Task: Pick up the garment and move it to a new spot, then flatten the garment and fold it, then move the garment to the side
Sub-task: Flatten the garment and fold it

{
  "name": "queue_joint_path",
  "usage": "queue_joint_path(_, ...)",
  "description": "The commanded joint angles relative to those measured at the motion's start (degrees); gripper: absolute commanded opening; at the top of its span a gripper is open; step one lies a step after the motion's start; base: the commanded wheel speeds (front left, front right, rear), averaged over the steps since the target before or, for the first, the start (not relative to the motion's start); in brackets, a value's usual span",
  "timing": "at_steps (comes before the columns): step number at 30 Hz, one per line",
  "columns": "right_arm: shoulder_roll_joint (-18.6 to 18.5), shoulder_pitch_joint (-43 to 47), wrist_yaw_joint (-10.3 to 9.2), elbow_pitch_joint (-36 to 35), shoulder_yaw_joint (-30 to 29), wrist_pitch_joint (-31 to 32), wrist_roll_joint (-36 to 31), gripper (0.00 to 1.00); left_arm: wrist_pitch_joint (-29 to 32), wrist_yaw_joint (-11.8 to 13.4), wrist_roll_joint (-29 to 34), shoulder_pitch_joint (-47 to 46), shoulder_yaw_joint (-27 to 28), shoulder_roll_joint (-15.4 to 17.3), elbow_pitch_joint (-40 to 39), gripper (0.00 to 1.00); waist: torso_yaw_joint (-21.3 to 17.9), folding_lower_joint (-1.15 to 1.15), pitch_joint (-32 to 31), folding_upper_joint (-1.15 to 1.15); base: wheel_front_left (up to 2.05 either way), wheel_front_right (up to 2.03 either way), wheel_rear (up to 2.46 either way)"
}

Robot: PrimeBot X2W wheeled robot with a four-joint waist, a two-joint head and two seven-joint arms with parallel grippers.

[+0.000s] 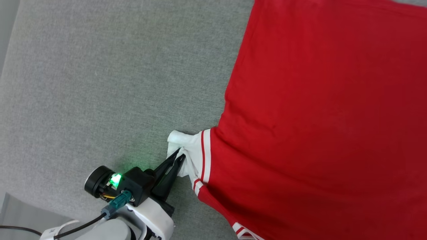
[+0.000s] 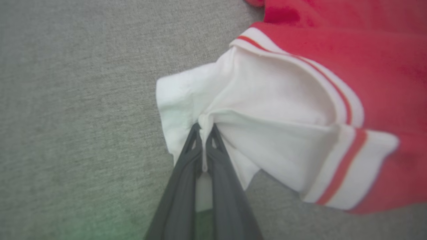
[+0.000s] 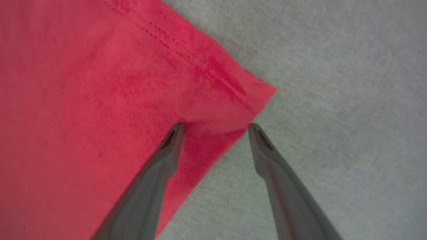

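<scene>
Pinching garment (image 1: 317, 100) sleeve edge: left fingers (image 2: 180, 186).

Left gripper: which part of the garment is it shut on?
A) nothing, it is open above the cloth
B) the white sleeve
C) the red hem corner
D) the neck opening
B: in the left wrist view the left gripper has its two fingers pressed together on a pinched fold of the white sleeve of the garment.

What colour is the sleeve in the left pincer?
The sleeve is white with red stripe trim; best in the left wrist view.
</scene>
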Motion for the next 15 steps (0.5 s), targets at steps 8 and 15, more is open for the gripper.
queue_joint_path(8,2.4,9.8,-0.05,2.0,0.0,0.1,-0.5,0.82,2.2,1.1,0.6,-2.0,-0.9,-1.8,2.3,0.0,2.4,-0.01,3.3,0.0,0.0,0.0,0.0)
queue_joint_path(15,0.9,9.1,-0.06,-1.2,-1.0,-1.8,-0.9,0.0,2.3,1.7,0.6,-1.4,-0.8,-1.3,2.2,0.0,1.5,-0.01,1.1,0.0,0.0,0.0,0.0)
